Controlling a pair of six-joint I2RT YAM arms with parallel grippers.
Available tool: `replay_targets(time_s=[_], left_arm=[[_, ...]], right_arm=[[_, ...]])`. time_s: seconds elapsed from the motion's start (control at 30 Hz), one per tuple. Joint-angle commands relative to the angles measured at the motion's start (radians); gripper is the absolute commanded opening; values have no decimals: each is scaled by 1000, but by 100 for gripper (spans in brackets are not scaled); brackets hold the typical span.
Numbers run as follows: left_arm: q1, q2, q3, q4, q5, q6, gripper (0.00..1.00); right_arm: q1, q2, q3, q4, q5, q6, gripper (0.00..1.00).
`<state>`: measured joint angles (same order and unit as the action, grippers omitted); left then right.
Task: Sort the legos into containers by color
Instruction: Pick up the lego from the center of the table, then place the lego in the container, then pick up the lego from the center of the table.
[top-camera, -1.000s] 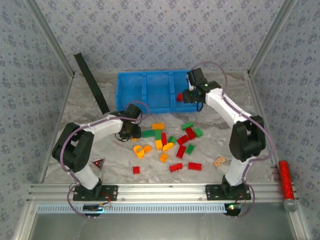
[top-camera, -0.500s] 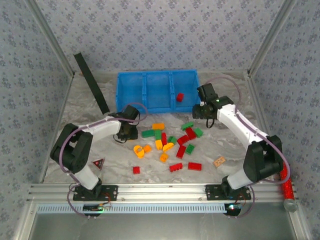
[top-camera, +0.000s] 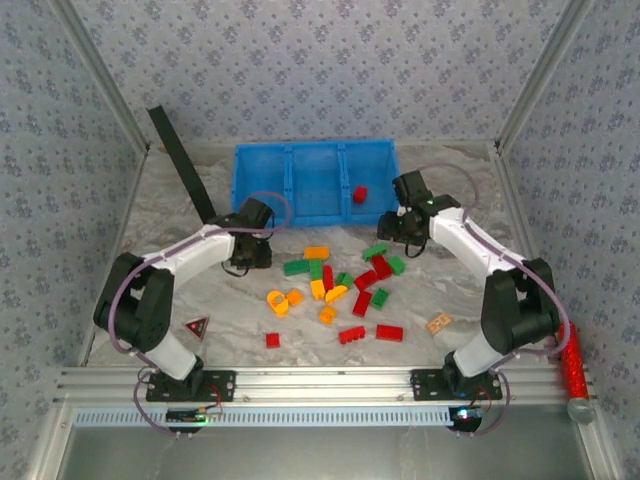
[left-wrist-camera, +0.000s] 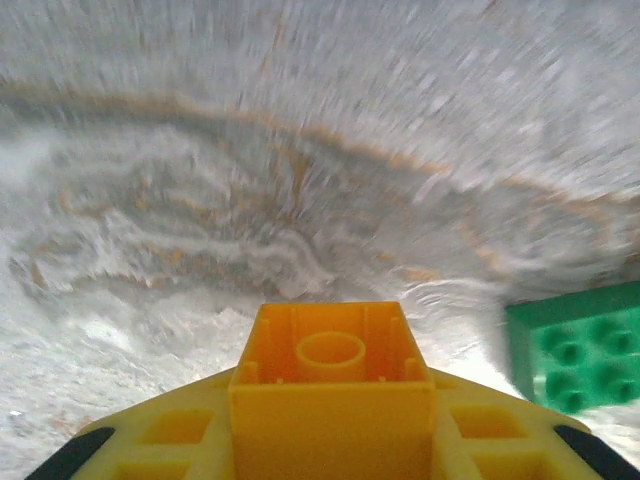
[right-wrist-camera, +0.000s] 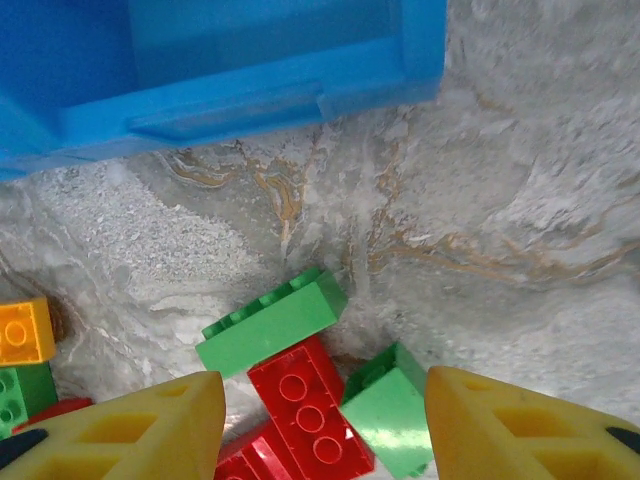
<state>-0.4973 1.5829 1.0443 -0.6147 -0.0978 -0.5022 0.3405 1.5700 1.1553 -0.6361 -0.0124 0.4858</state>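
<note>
Top external view: blue three-compartment bin (top-camera: 312, 148) at upper centre, one red brick (top-camera: 359, 194) lying in its right compartment. Loose legos (top-camera: 389, 332) in red, green and orange scattered across the marbled table (top-camera: 470, 190) at centre, below the bin. Left gripper (top-camera: 254, 256) at the scatter's left fringe, right gripper (top-camera: 402, 236) just below the bin's right corner. Jaw state unreadable from up here.

Left wrist view: yellow fingers (left-wrist-camera: 150, 440) pinching an orange brick (left-wrist-camera: 333, 365), hollow underside and round inner tube turned to the camera. Green studded brick (left-wrist-camera: 575, 345) at right edge, apart from it. Table blurred.

Right wrist view: jaws part open, yellow fingertips (right-wrist-camera: 130, 430) in both lower corners. Between them a long green brick (right-wrist-camera: 270, 322), an upturned red brick (right-wrist-camera: 308, 400) and a small green brick (right-wrist-camera: 390, 405), crowded together. Second orange brick (right-wrist-camera: 22, 330) at left edge. Bin's wall across the top.
</note>
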Motion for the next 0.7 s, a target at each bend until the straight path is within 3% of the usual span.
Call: replay_targets(time_s=[0.0,0.23,0.67], left_arm=[[8,-60,102,-58,-32,64,27],[34,-43,274,-72,-104,176,27],[144,293,584,12,-64,253,27]], right_arm=[[-1,29,-35,7,-38,201,59],[10,60,-82,92,-76,405,59],[9,211,66,67,-85,444,62]])
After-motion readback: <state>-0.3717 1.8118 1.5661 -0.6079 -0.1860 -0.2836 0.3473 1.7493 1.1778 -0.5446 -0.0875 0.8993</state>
